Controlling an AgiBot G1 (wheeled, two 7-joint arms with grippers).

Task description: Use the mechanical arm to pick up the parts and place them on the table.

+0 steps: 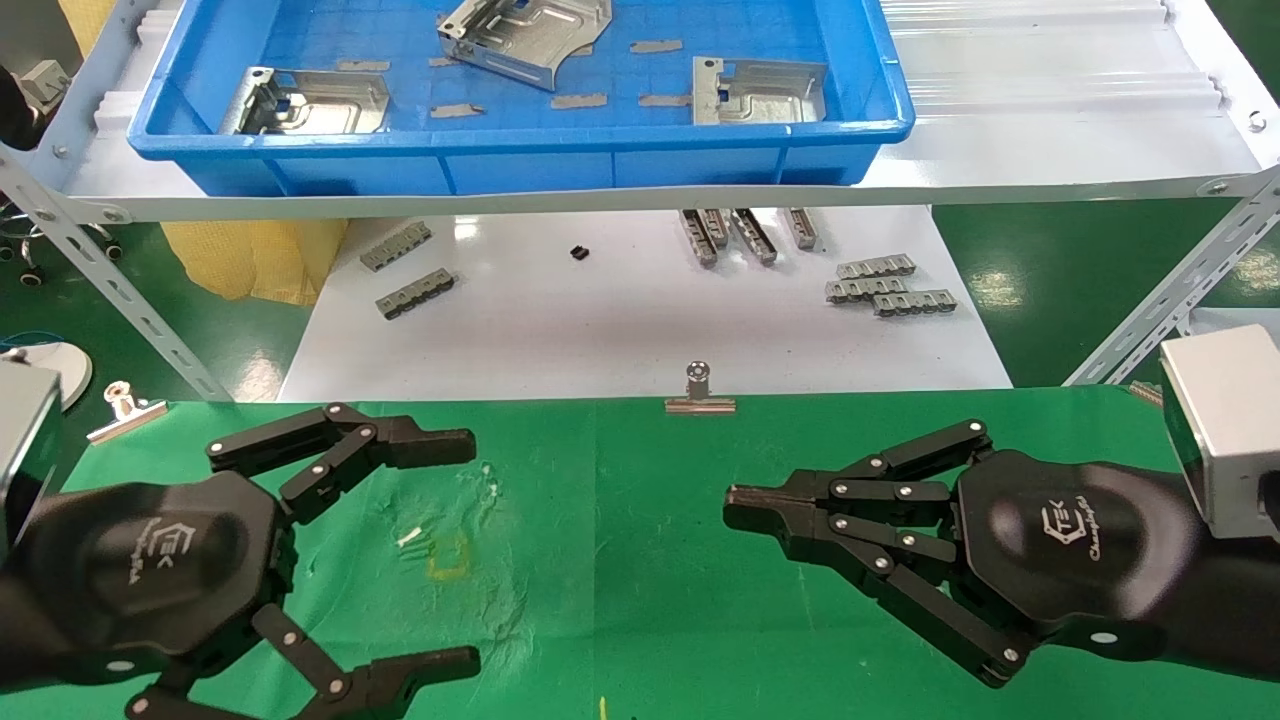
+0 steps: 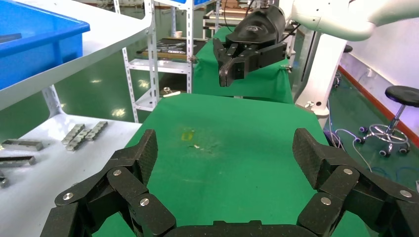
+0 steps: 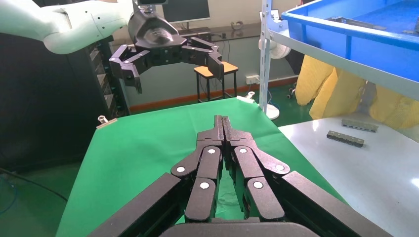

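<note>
Three parts lie in the blue bin at the frame's top, thin, stiff, slick, best pinched by a flange; my left gripper spread, right gripper clenched empty, over the table.

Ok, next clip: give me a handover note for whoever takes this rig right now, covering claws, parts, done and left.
Left claw: open, empty, hovering over the green table.
Right claw: shut, empty, over the same table.
Parts: three metal plates lie in the blue bin on the shelf.
Done: nothing; no plate is on the green table.
Left: pick all three plates out of the bin and set them on the green table.
</note>
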